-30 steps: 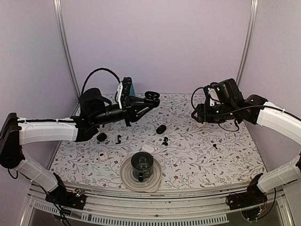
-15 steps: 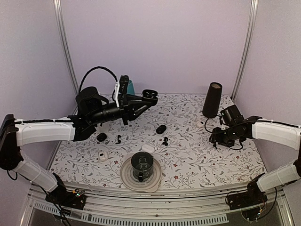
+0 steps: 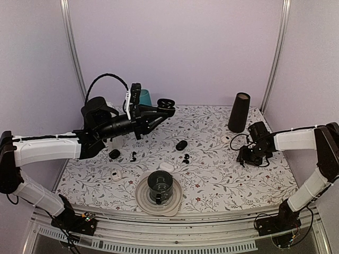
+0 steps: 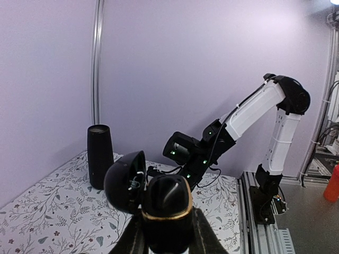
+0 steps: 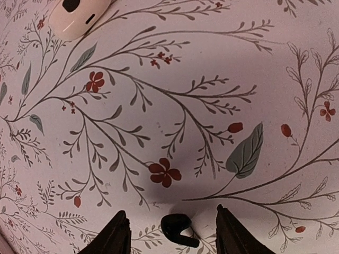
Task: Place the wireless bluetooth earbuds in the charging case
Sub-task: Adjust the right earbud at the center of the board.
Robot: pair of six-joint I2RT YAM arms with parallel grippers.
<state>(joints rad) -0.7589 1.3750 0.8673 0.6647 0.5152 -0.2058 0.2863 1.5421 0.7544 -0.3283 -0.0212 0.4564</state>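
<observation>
My left gripper is raised over the back left of the table, shut on a black charging case with a gold rim. The case's lid hangs open to the left. In the top view the case juts out toward the centre. My right gripper is down at the table on the right, jaws open. One tiny black earbud lies on the cloth between its fingers, touching neither. More earbuds lie mid-table, and another one lies further left.
A tall black cylinder stands at the back right and a teal cup at the back left. Spare black cases and white cases lie about. A plate with a dark cup sits near the front.
My right arm has dropped from high at the back right to the table, uncovering the black cylinder, and its jaws have narrowed around the earbud. The left arm has drifted slightly left and up.
</observation>
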